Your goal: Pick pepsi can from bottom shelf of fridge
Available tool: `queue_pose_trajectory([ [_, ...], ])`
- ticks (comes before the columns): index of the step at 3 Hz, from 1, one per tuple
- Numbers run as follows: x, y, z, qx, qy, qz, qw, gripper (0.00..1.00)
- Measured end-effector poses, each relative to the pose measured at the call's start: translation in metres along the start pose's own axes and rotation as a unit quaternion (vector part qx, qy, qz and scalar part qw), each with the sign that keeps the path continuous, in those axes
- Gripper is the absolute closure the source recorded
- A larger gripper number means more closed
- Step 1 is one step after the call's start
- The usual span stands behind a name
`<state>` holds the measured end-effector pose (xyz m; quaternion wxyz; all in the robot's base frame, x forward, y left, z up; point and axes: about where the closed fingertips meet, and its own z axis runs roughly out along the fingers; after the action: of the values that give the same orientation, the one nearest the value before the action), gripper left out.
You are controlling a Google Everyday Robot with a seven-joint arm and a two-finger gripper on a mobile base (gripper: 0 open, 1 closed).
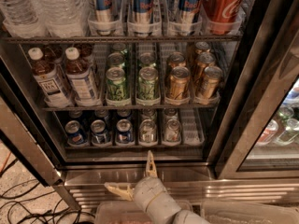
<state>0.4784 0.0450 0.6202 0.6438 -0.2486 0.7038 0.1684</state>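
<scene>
Three dark-blue pepsi cans (100,132) stand side by side at the left front of the bottom shelf (135,146) of the fridge (233,92), in clear lane trays. Two plain silver cans (147,130) stand to their right. My gripper (134,177) is low in the view, below the shelf and in front of the fridge's steel base. It is open and empty: one cream finger (150,164) points up toward the shelf, the other (117,189) points left. It is apart from the cans.
The middle shelf holds tea bottles (49,78), green cans (117,84) and gold cans (178,83). The top shelf holds water bottles, tall blue cans and a red cola can (224,6). A second cooler door (280,125) is at right. Cables (28,204) lie on the floor at left.
</scene>
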Motion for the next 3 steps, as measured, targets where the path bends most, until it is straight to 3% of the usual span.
queue_pose_trajectory([
  [3, 0.029, -0.002, 0.061, -0.037, 0.003, -0.053, 0.9979, 0.00],
])
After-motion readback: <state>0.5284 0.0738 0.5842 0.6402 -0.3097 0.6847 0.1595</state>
